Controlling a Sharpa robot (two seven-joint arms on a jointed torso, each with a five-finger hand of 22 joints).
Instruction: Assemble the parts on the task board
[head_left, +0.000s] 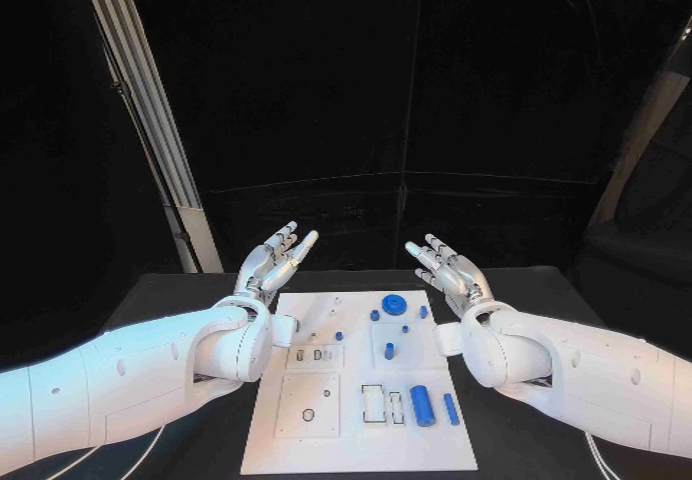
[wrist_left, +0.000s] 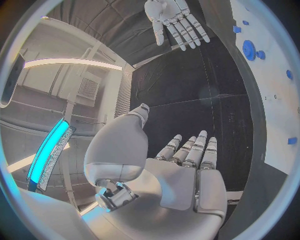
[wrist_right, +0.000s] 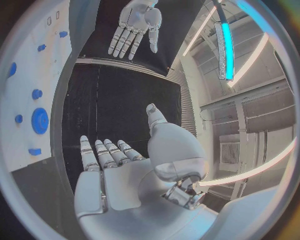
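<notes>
task board (head_left: 361, 440): white, with small black-outlined rectangles and ovals marked on it
round part (head_left: 394, 305): bright blue disc
cylinder part (head_left: 423, 405): blue, the largest of the long pieces
slim part (head_left: 450, 409): blue, same shade
small parts (head_left: 388, 350): blue, scattered as dots and short pegs across the white
table (head_left: 195, 290): black, matte
left hand (head_left: 278, 257): silver fingers with pale tips
right hand (head_left: 449, 267): silver, matching the other
arms (head_left: 130, 375): glossy white shells
backdrop (head_left: 361, 120): black
post (head_left: 152, 130): pale grey-white, vertical stripes
</notes>
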